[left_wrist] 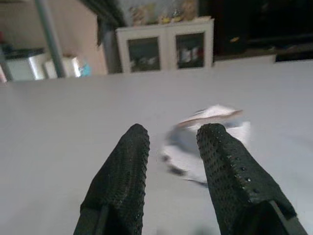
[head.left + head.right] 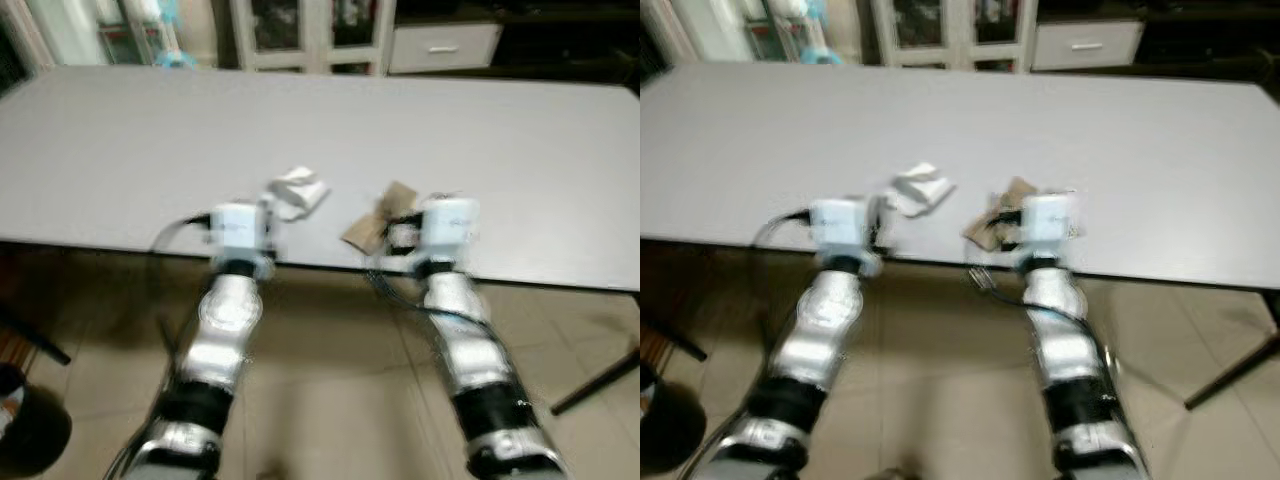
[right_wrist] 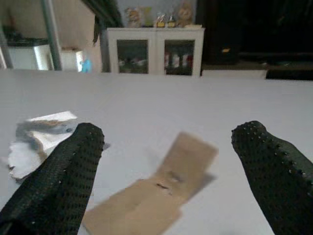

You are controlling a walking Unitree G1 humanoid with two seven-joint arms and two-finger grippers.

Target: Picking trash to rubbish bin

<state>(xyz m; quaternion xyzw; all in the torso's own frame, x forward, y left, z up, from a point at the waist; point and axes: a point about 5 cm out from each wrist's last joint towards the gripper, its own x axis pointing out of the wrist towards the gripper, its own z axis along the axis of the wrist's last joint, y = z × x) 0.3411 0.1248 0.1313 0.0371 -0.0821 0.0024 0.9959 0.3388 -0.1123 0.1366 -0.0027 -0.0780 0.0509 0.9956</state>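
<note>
The robot stands at the near edge of a long grey table (image 2: 120, 150), both silver arms reaching up over that edge side by side. Two bits of trash lie on the tabletop just past its wrists. The crumpled white paper (image 2: 298, 190) sits at about twelve o'clock from the left gripper (image 1: 171, 142), a little toward one o'clock, close ahead of the fingertips but not touching them. That gripper's two black fingers (image 1: 124, 171) stand apart with a modest gap, nothing between them, and the wad shows through the gap and past the one finger. The torn brown cardboard piece (image 3: 161, 188) lies flat on the table at twelve o'clock from the right gripper (image 3: 168, 142), right in front of it. Here the fingers (image 3: 63, 171) are spread wide, one on either side of the cardboard, and I can't make out any contact with it. From the right wrist, the white paper sits off at about ten o'clock from the cardboard, the two near each other but apart. Beyond the far edge of the table stands a white cabinet with glass doors (image 3: 155, 49). Down on the tiled floor (image 2: 340, 400), at roughly ten o'clock from the robot, is a dark round bin (image 2: 30, 430), well away from both pieces of trash.
</note>
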